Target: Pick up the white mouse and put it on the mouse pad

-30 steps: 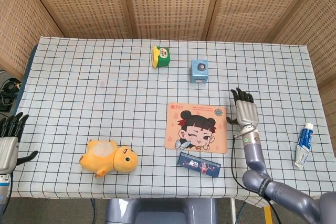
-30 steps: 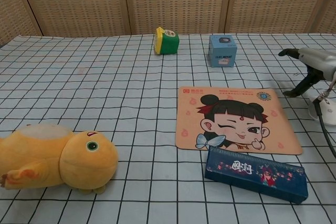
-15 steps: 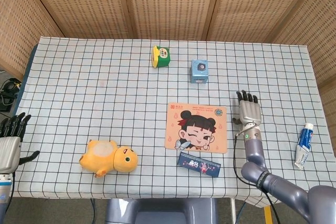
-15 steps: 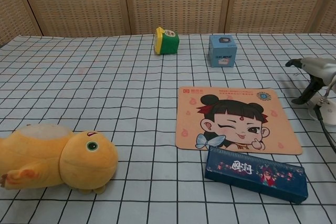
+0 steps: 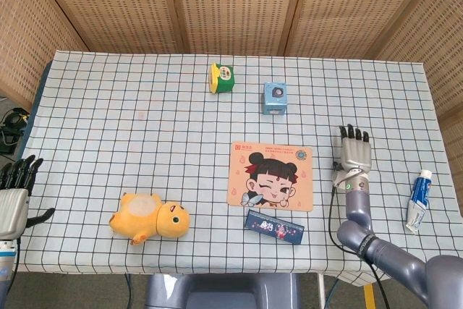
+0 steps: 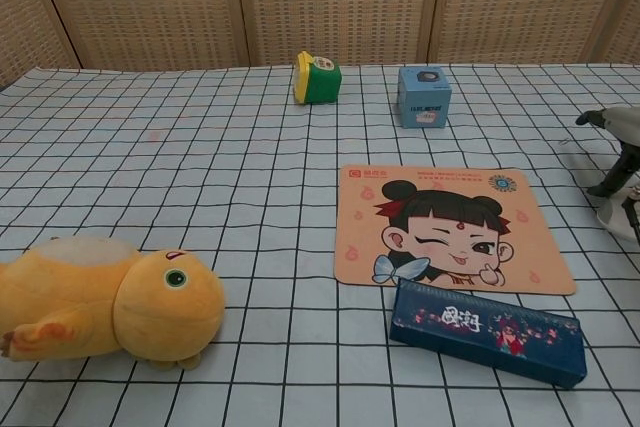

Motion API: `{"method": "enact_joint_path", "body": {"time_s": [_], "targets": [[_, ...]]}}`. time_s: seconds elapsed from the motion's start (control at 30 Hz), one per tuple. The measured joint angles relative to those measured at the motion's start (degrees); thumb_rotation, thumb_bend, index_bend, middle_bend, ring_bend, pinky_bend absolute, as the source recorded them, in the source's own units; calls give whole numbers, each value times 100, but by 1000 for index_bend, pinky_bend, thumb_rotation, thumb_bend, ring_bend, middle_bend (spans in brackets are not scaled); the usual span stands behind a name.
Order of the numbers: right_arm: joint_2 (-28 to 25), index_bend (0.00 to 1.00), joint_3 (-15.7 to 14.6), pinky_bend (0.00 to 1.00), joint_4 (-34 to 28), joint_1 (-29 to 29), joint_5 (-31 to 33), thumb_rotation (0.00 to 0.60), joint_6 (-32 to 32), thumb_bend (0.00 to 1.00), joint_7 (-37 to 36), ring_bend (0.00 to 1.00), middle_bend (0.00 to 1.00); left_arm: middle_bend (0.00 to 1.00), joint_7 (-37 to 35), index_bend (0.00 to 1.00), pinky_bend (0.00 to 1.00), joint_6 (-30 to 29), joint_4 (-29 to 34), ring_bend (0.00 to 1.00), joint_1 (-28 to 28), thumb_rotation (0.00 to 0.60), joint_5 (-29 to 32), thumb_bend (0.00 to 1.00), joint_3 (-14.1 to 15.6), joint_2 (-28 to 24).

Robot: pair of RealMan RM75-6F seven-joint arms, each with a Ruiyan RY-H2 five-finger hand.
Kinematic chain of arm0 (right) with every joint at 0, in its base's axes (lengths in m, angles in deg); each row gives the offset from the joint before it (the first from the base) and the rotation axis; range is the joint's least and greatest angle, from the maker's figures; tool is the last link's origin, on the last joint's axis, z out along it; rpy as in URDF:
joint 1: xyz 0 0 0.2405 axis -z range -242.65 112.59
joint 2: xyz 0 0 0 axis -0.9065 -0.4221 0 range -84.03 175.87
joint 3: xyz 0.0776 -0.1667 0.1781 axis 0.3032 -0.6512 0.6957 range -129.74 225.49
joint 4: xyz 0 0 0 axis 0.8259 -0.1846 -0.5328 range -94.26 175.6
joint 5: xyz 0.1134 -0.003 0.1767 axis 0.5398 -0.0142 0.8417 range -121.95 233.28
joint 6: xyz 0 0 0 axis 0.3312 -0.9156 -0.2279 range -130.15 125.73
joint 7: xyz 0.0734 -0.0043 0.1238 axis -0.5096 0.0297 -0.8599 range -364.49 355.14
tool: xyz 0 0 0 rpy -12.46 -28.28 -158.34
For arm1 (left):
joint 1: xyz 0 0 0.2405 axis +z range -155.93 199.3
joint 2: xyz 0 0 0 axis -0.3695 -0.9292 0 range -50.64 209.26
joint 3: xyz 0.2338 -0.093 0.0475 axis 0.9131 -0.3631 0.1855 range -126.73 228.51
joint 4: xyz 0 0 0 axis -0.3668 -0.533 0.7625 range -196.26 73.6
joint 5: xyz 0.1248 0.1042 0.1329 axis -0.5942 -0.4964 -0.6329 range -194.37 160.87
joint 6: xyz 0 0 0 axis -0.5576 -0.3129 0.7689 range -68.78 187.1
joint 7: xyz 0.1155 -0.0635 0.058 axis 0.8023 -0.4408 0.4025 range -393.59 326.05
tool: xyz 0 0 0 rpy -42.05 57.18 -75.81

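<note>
The mouse pad (image 5: 271, 176) with a cartoon girl lies at the table's centre right, also clear in the chest view (image 6: 450, 227). The white mouse (image 6: 619, 220) sits on the cloth to the right of the pad, cut by the chest view's edge; in the head view my right hand hides it. That right hand (image 5: 352, 157) hovers flat over the mouse with fingers stretched out, its thumb (image 6: 618, 181) pointing down beside the mouse, and it holds nothing. My left hand (image 5: 11, 195) hangs off the table's left edge with fingers spread, empty.
A dark blue pencil case (image 5: 274, 227) lies just in front of the pad. A yellow plush toy (image 5: 149, 218) is at the front left. A blue box (image 5: 275, 98) and a green-yellow cup (image 5: 222, 77) stand at the back. A toothpaste tube (image 5: 417, 200) lies at the far right.
My right hand has slid to the right, away from the pad's edge, and now sits over the mouse. The mouse and my left hand have barely moved.
</note>
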Motion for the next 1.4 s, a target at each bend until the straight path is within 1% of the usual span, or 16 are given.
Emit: {"method": "enact_joint_path", "body": {"time_s": [0.33,0.67,0.87,0.93,1.03,1.1,1.2,1.27,1.3,1.4], "targets": [[-27,0,-16,0,48,-6,168,600,83,441,199,0,0,0,-2,0,0,-15,25,0,1,600,-39,0,26,1],[-47,0,-4,0,67,16,493,600,172,449,483,0,0,0,-44,0,0,-43,25,0,7,600,-61,0,29,-16],[-121,0,2,0,-44,61,470,600,259,450,456,0,0,0,-34,0,0,-62,29,0,10,600,-99,0,46,-11],[-154,0,5,0,-105,75,432,600,277,434,418,0,0,0,-27,0,0,-61,30,0,11,600,-99,0,49,-9],[-241,0,-3,0,-266,105,342,600,292,353,344,0,0,0,-27,0,0,-64,31,0,12,600,-84,0,40,-13],[-322,3,-25,0,-411,135,184,600,309,310,235,0,0,0,-34,0,0,-75,28,0,16,600,-79,0,34,-19],[-487,54,-118,13,-655,208,-299,600,358,283,-52,0,0,0,-47,0,0,-77,26,0,19,600,-78,0,35,-28],[-660,87,-246,57,-864,289,-905,600,435,263,-367,0,9,0,-48,0,0,-79,26,0,21,600,-79,0,35,-28],[-706,95,-281,83,-917,310,-1071,600,456,250,-453,0,19,0,-47,0,0,-82,26,0,21,600,-80,0,35,-28],[-964,108,-477,92,-1192,426,-1897,600,580,227,-910,0,38,0,-32,0,0,-93,25,0,24,600,-88,0,37,-24]]}}
